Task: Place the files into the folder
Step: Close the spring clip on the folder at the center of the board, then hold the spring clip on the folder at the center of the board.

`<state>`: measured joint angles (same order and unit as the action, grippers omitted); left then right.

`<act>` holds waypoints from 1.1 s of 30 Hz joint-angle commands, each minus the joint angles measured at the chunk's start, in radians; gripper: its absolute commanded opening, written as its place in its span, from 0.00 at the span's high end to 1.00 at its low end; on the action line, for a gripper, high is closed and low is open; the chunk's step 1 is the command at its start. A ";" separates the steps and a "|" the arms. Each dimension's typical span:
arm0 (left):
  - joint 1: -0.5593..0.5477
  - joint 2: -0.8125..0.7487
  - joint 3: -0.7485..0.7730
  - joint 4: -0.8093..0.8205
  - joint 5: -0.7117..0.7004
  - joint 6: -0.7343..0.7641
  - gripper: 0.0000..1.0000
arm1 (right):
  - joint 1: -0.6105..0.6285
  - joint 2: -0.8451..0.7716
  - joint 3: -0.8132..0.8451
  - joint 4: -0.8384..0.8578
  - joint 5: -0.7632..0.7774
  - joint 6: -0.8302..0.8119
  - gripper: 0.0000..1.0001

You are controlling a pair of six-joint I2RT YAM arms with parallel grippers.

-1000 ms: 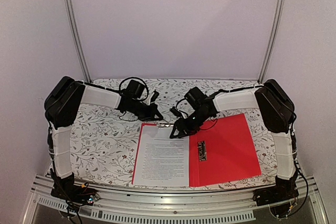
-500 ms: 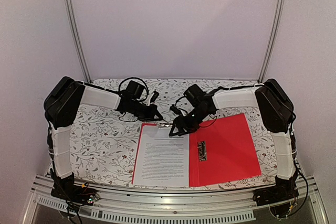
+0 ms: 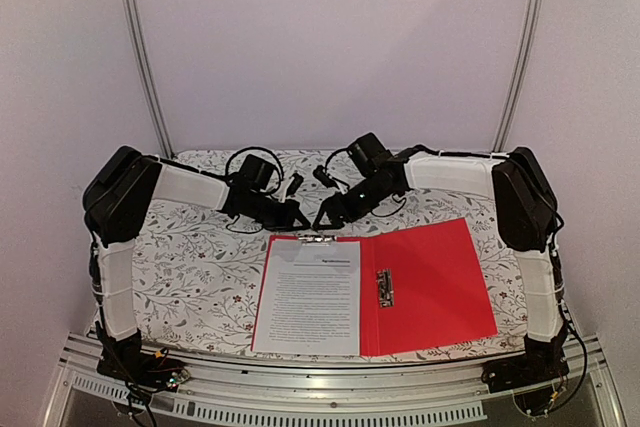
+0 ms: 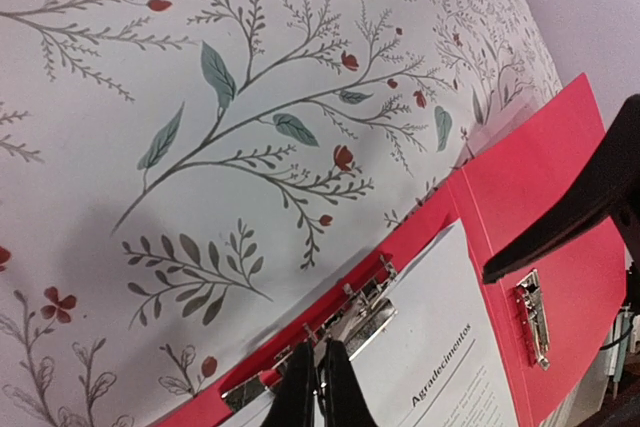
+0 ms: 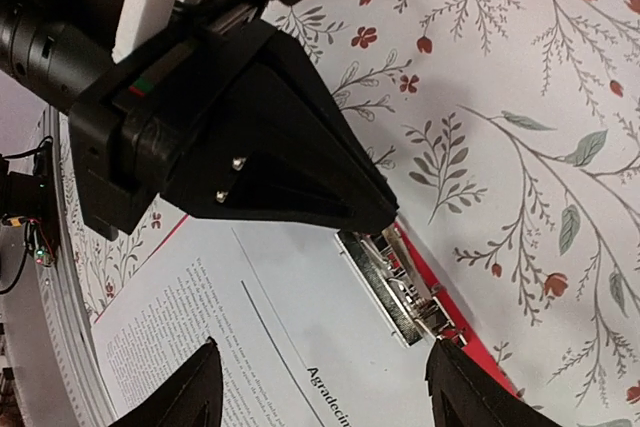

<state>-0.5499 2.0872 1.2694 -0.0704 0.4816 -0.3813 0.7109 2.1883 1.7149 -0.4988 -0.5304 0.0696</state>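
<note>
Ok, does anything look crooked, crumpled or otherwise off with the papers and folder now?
Nothing stands out. The files lie flat and square on the left half of the open folder, top edge under the metal clip. The left end effector, shut, sits at that clip; the right end effector hovers open above.

Even soft indoor light, faint shadows, wrist views slightly blurred

A table (image 3: 190,272) under a white cloth (image 4: 150,247) printed with leafy sprigs and small red flowers, an open red plastic folder (image 3: 440,282) lying flat on it near the front edge, inner faces up
</note>
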 commanded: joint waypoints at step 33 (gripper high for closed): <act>-0.012 0.116 -0.067 -0.229 -0.153 0.059 1.00 | 0.014 0.320 0.398 -0.397 0.185 -0.648 0.49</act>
<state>-0.5514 2.0876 1.2659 -0.0570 0.4824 -0.3656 0.7155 2.4664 2.0811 -0.8398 -0.3466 -0.5472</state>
